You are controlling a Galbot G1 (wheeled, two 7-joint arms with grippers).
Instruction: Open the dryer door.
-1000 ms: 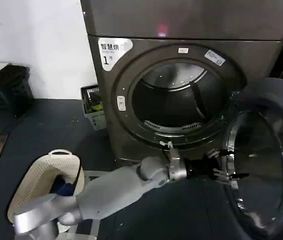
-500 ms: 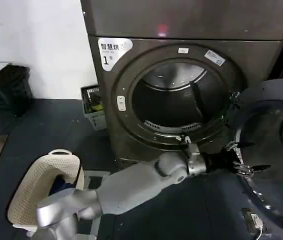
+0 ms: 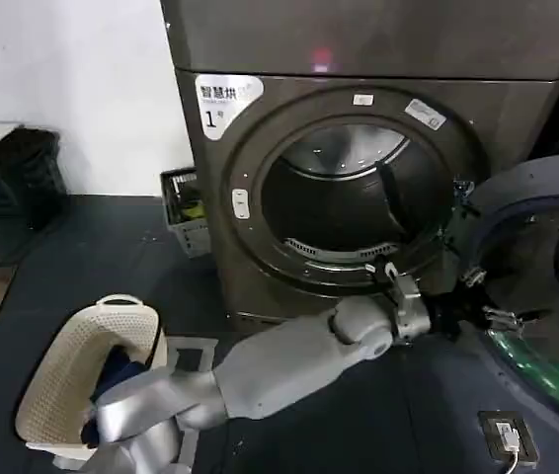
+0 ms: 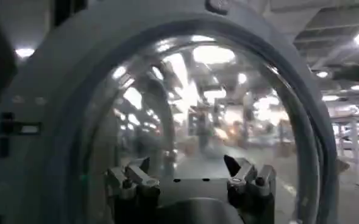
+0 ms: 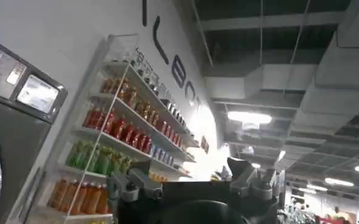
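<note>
The dryer door (image 3: 536,296) stood swung wide at the right of the dryer (image 3: 359,178), its drum mouth exposed. The left gripper (image 3: 487,318) reached against the door's inner side, fingers (image 4: 133,179) spread, gripping nothing; the right gripper (image 5: 194,182) pointed up toward a shelf of bottles (image 5: 118,134), jaws released

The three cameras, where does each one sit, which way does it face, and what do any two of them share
Head view: on the robot's head, facing forward and down at the dryer; left arm reaches to the open dryer door, left gripper at it.
Left wrist view: on the left wrist, facing the dryer door glass; left gripper open.
Right wrist view: on the right wrist, tilted up toward drink shelves and ceiling; right gripper open.
Shared: head and left wrist views both show the door.
</note>
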